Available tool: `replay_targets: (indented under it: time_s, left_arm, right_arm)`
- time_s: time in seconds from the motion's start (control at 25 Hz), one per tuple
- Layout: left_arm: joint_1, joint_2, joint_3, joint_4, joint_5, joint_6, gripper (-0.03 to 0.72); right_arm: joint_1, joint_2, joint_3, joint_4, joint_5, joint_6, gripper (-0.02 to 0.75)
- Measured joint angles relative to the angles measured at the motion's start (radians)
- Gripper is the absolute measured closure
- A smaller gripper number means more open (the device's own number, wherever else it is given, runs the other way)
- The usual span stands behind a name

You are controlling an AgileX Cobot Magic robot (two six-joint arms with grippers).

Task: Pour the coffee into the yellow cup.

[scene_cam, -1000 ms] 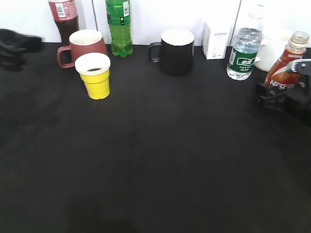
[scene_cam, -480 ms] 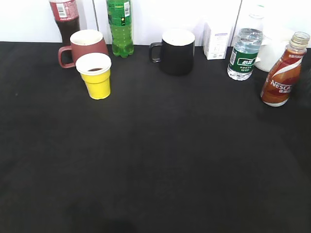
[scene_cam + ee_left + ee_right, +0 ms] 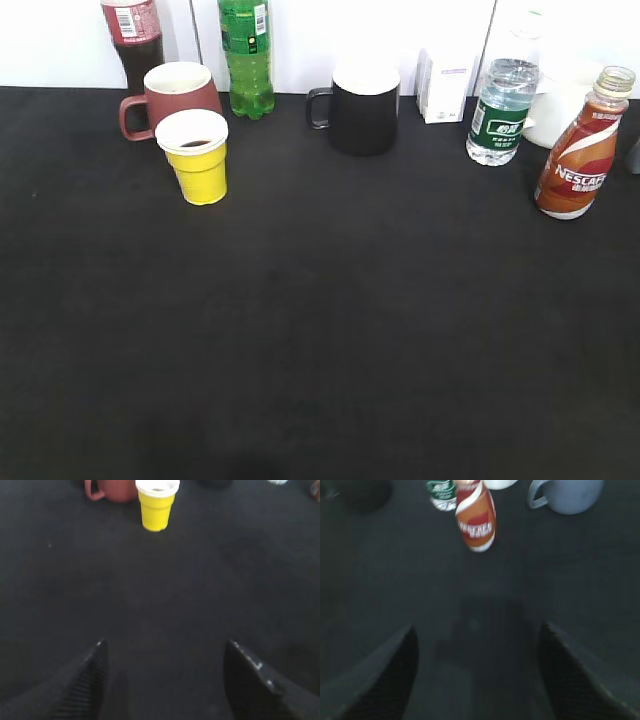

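Note:
The Nescafe coffee bottle stands capped at the right of the black table; it also shows in the right wrist view, standing well ahead of the jaws. The yellow cup stands at the back left with dark coffee inside; it also shows in the left wrist view, far ahead of the jaws. My left gripper is open and empty above bare table. My right gripper is open and empty, back from the bottle. Neither gripper shows in the exterior view.
A dark red mug sits just behind the cup. A cola bottle, a green bottle, a black mug, a white carton and a water bottle line the back. A grey mug stands right of the coffee bottle.
My right gripper has let go of the coffee bottle and drawn back out of the exterior view. My left arm has left the far left edge of that view.

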Motion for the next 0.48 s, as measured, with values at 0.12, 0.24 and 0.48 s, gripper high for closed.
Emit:
replay_targets:
  time_s: [0.12,0.24,0.48]
  left_arm:
    - [0.0,-0.032,0.0,0.0,-0.001,0.015,0.175]
    - [0.0,-0.038,0.0,0.0,-0.001,0.019,0.202]
    - [0.0,-0.038,0.034,0.0,-0.105,0.058,0.211]
  right_arm:
    - [0.0,-0.29,0.085,-0.013,0.113,-0.018,0.161]
    - [0.0,-0.512,0.198,-0.034,0.193,-0.019,0.162]
    - [0.0,-0.59,0.284,-0.041,0.129,-0.022,0.162]
